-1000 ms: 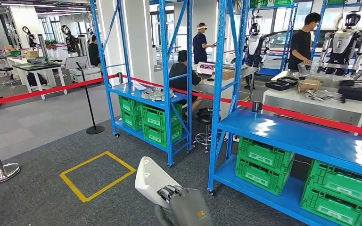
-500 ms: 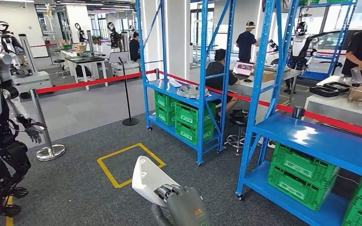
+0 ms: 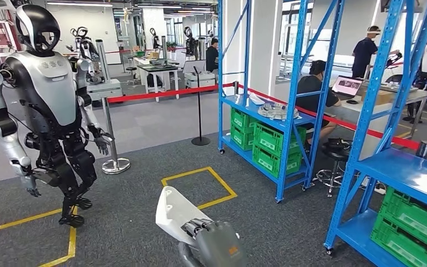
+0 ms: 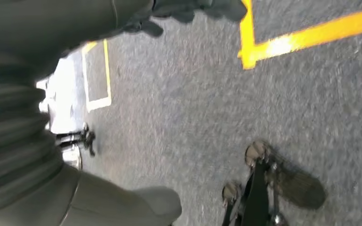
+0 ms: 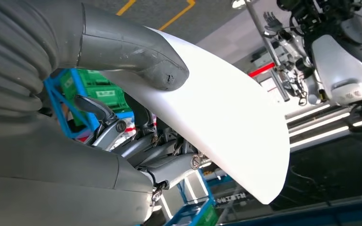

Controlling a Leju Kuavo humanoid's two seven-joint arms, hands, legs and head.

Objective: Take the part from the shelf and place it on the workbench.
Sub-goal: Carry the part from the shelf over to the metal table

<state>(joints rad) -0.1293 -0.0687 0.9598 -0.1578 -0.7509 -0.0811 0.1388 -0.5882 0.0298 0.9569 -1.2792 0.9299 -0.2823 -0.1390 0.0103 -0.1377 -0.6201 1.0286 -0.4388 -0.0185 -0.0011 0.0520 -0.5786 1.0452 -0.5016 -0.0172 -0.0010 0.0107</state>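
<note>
One white part (image 3: 173,214) sits low centre in head view, clamped in the right robot hand (image 3: 208,233), fingers curled over its near end, held above grey carpet floor (image 3: 144,233) w/ a yellow taped square (image 3: 200,186) just beyond. Another humanoid robot (image 3: 47,105) stands at left on the carpet. Blue shelf rack (image 3: 267,105) w/ green crates (image 3: 269,147) mid-right; a second blue shelf (image 3: 406,172) at far right w/ more crates below. Red barrier tape (image 3: 161,93) runs across behind; a seated person (image 3: 314,89) at a desk (image 3: 378,100) further back.

Left wrist view: blurred; left robot hand (image 4: 188,9) along the pic edge over carpet and yellow tape (image 4: 306,37), nothing in it, fingers look extended — open, approx.

Right wrist view: right robot hand's thick thumb (image 5: 136,56) pressed on the white part's broad face, darker fingers (image 5: 141,141) under it; part fully gripped. Green crates and blue rack behind.
</note>
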